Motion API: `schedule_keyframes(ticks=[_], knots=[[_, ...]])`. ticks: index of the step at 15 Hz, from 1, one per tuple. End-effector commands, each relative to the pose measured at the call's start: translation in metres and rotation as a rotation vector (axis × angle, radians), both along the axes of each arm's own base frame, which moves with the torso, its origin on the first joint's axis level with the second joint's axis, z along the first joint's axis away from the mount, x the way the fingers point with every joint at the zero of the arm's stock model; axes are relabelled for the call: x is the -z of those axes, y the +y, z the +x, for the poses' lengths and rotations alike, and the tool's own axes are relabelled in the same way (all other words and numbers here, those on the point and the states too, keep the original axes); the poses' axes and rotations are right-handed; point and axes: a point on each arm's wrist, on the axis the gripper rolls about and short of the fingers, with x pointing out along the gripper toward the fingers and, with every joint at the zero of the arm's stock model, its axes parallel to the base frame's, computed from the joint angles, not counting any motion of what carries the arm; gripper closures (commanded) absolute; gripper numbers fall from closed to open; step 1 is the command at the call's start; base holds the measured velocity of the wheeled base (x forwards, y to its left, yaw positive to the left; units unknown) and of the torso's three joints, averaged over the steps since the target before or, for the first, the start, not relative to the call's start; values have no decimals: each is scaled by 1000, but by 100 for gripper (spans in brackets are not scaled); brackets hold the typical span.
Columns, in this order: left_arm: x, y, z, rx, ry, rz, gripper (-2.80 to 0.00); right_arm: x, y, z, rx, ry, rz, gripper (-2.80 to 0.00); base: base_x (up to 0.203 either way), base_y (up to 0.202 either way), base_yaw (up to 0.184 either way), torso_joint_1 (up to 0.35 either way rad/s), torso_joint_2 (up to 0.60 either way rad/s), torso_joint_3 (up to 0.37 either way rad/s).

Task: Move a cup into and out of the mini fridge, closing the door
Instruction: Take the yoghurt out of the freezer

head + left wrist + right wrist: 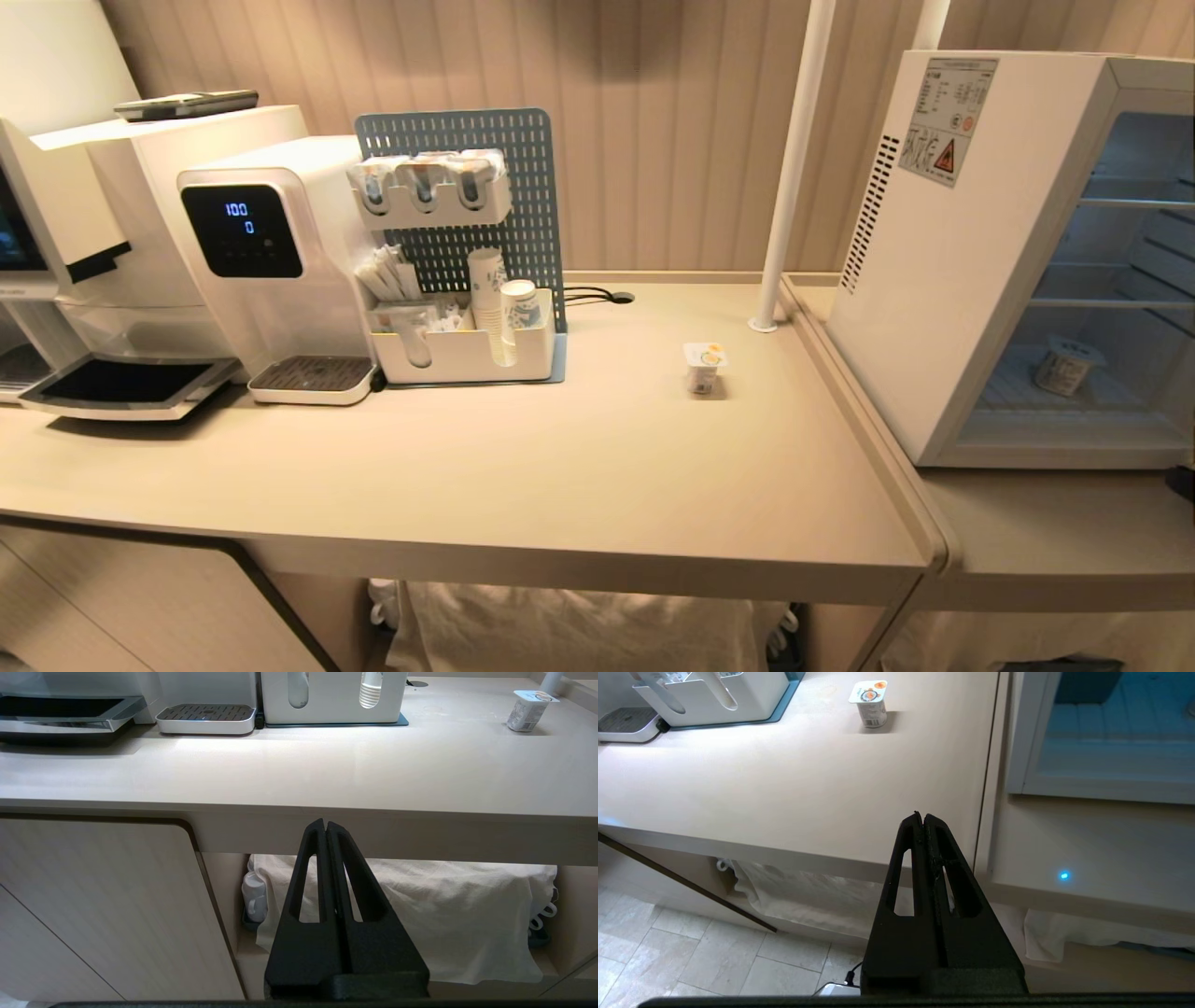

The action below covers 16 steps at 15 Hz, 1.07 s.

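Left claw [326,826] sitting closed and empty, low in front of the table [299,779] edge, pointing at the gap under it where a white cloth [448,914] is lying. Right claw [923,817] also closed, holding nothing, hanging over the table's front edge near the seam where a lower side table [1087,858] is joining it; a small blue light dot [1063,875] is showing on that lower surface. Neither arm is showing in the head view. Further back, a cup [704,366] with a foil lid is standing upright on the table, alone, well apart from the claws, between the organizer [467,350] and the fridge [971,271]. A white pole [792,168] is rising just behind it. The fridge is standing on the lower side table at the right, its glass door shut, wire shelves showing through it. A second cup [1064,364] is sitting on the fridge floor inside, upright as far as can be told. At the far left, a water dispenser [271,252] is showing digits on its dark panel, with a coffee machine [84,233] beside it. The organizer is holding paper cups [499,303] in front of a blue pegboard [523,187].
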Motion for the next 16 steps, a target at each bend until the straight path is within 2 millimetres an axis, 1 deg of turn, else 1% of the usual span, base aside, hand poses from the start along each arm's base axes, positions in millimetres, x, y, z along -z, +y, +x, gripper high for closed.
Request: schedule_keyframes(ticks=[1,4,5,6,7,8,9,10,11,12,16], knots=[[0,0,0,0,-1,-1,0,6,0,-48,14,-117,1,0,0,0,0,0,0,0],[0,0,0,1,-1,-1,0,38,-1,-106,34,-247,-3,0,0,0,0,0,0,0],[0,0,0,1,-1,-1,0,52,-2,-120,54,-297,-8,0,0,0,0,0,0,0],[0,0,0,-1,-1,-1,0,68,-3,-125,101,-334,-15,0,0,0,0,0,0,0],[0,0,0,1,-1,-1,0,83,-3,-120,138,-344,-24,0,0,0,0,0,0,0],[0,0,0,1,-1,-1,0,106,-4,-108,162,-325,-53,0,0,0,0,0,0,0],[0,0,0,1,-2,-1,0,123,-4,-100,170,-289,-79,0,0,0,0,0,0,0],[0,0,0,-1,-1,-1,0,133,-5,-97,177,-261,-106,0,0,0,0,0,0,0],[0,0,0,1,-1,-1,0,133,-5,-96,181,-264,-135,0,0,0,0,0,0,0],[0,0,0,1,-1,-1,0,128,-5,-97,177,-286,-170,0,0,0,0,0,0,0],[0,0,0,-1,-1,-1,0,128,-5,-97,184,-286,-166,0,0,0,0,0,0,0]])
